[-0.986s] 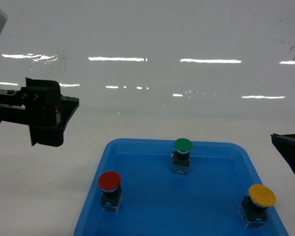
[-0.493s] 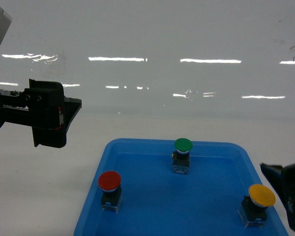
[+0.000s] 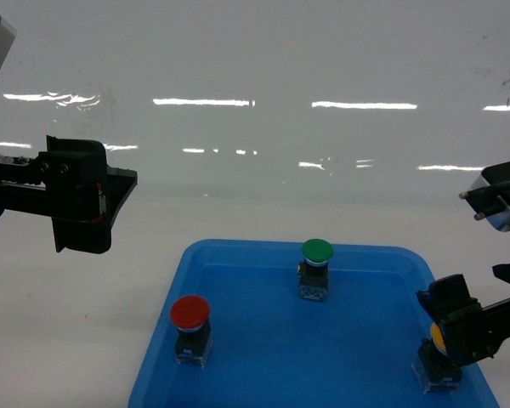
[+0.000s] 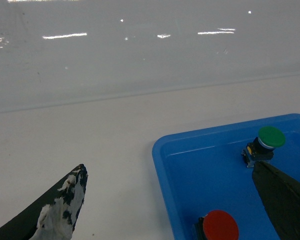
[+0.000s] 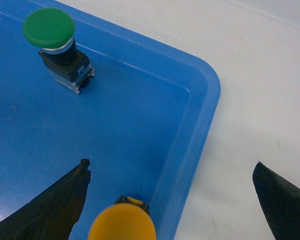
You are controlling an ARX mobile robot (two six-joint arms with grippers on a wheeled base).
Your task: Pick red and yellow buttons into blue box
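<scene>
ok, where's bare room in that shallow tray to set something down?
Free: the middle floor of the shallow blue plastic tray, bordered by the red-capped push button, green-capped push button and yellow-capped push button. Also its back-left corner. Crowded: front-right corner, where the right end effector hangs over the yellow one.

Lab/test bench: bare white table (image 3: 68,340), glossy white wall (image 3: 255,51), strip-light reflections.
</scene>
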